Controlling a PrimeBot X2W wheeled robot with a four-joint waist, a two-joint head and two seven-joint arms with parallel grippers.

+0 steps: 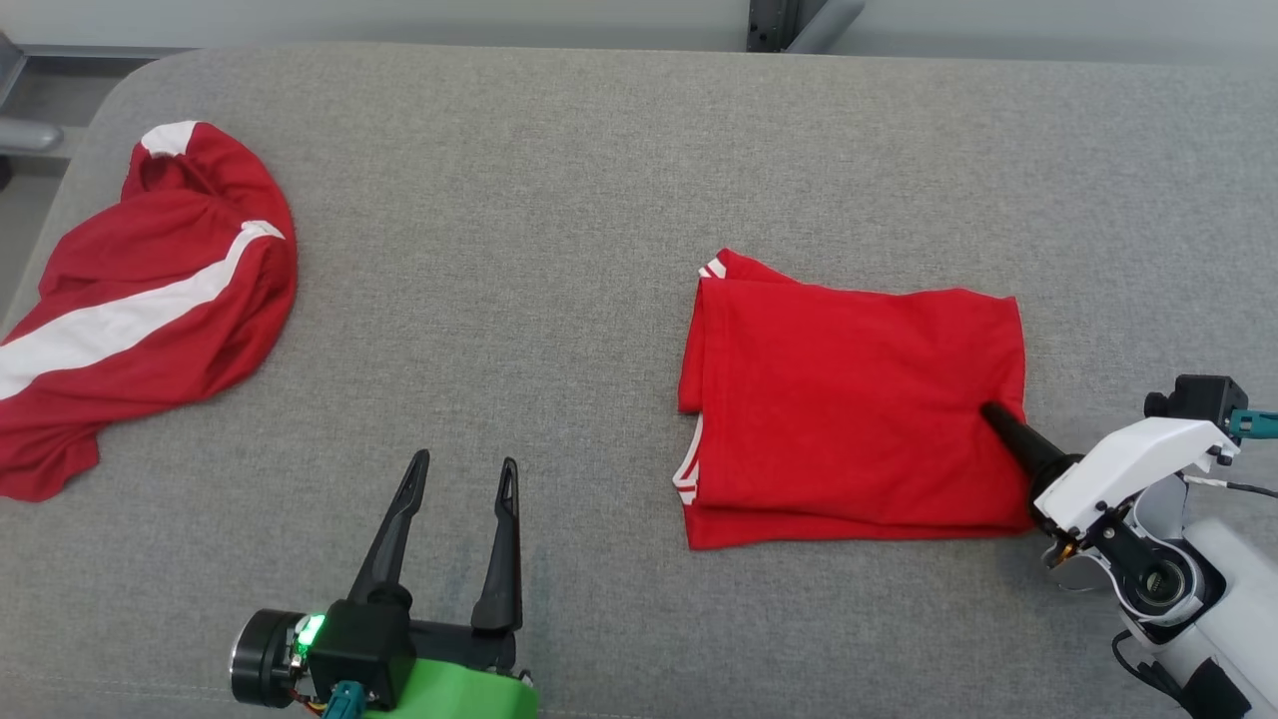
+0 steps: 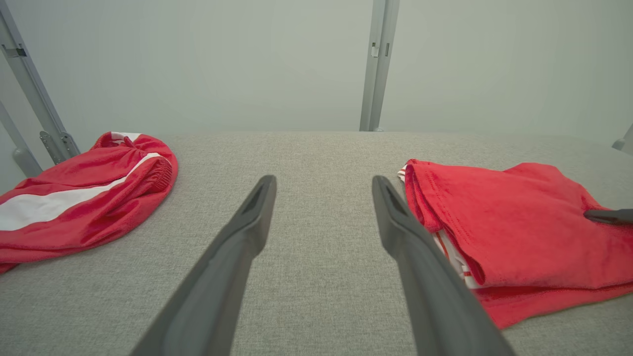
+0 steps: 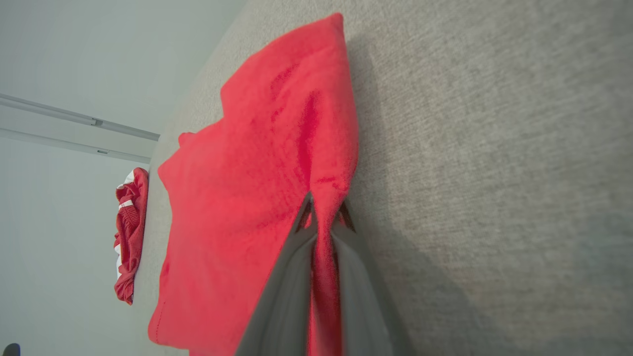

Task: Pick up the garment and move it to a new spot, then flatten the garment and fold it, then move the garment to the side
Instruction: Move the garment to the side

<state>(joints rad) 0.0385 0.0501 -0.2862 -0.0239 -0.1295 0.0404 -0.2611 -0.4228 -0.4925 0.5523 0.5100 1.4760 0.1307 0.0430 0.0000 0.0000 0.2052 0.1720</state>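
While my right gripper (image 3: 324,210) pinches the garment (image 1: 849,399) by its right edge, the bulk lies leftward. Left gripper (image 1: 464,464) spread, empty, farther off.

**Striped red cloth left bunched at end of grey surface**

A crumpled red cloth (image 1: 150,300) with a broad white stripe lies bunched at the left end of a grey woven-fabric surface (image 1: 519,200), close to its rounded corner. One part of it reaches the left border of the head view, and white trim shows at its topmost fold. Behind the surface's far edge an upright metal post (image 2: 377,64) stands against a pale, plain wall (image 2: 198,59). Slanted metal struts (image 2: 29,94) with small brackets rise at the left, just behind the cloth.
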